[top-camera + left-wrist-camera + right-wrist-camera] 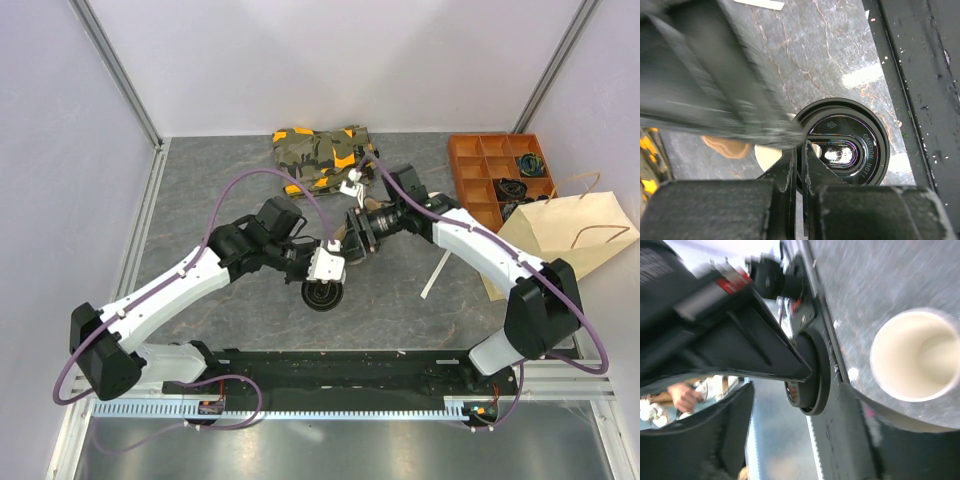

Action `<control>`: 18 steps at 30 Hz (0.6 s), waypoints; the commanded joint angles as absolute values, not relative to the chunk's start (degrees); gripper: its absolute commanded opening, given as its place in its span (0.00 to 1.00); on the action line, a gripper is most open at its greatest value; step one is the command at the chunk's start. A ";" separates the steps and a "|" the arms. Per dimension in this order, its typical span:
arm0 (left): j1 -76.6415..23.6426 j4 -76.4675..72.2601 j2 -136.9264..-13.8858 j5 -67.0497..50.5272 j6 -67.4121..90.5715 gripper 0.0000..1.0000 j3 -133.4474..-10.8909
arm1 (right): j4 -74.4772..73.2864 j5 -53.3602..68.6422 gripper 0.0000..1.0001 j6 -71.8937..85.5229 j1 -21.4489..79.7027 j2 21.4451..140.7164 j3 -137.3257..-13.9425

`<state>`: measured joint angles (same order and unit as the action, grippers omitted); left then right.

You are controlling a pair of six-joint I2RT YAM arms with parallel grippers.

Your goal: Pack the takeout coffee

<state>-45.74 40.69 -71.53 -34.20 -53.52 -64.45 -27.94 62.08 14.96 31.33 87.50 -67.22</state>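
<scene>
We see only the black lid of the takeout coffee [323, 295], upright, held above the counter [200, 200], axis vertical, cup body hidden. Left jaws pinch its rim; right jaws are opening.

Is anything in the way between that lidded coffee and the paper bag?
Yes. The right arm reaches across between the takeout coffee and the paper bag, and a thin white stick lies on that same line.

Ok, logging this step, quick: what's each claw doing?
Left claw: closed on the black lid, at its rim.
Right claw: opening; blurred, lidless cup close by.
</scene>
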 commanded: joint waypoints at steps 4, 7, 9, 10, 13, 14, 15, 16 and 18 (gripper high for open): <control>-42.19 38.06 -75.40 -33.75 -44.13 0.02 -66.71 | -29.08 61.71 0.98 11.78 24.27 88.33 -73.83; -41.14 32.80 -77.25 -27.72 -38.34 0.02 -66.27 | -29.88 57.49 0.98 10.55 21.46 87.54 -73.65; -40.70 29.63 -78.22 -24.54 -31.66 0.02 -65.92 | -29.71 54.15 0.98 11.33 20.31 86.75 -72.69; -40.69 28.14 -79.01 -22.69 -29.38 0.02 -65.92 | -29.62 53.18 0.98 11.86 19.52 86.40 -72.34; -40.69 24.71 -79.80 -19.79 -24.54 0.02 -65.22 | -29.01 50.02 0.98 13.62 18.64 85.17 -70.93; -40.69 24.00 -79.98 -19.43 -23.91 0.02 -64.95 | -28.66 49.57 0.98 14.32 18.46 84.82 -70.06; -40.69 23.21 -79.98 -19.16 -23.30 0.02 -64.52 | -27.70 48.96 0.98 15.46 18.46 84.12 -69.44; -40.61 22.51 -80.07 -19.16 -22.42 0.02 -63.38 | -26.90 48.87 0.98 15.82 18.20 83.59 -68.74; -40.61 21.27 -80.24 -20.03 -21.62 0.02 -62.23 | -25.67 48.69 0.98 16.08 18.02 82.36 -66.89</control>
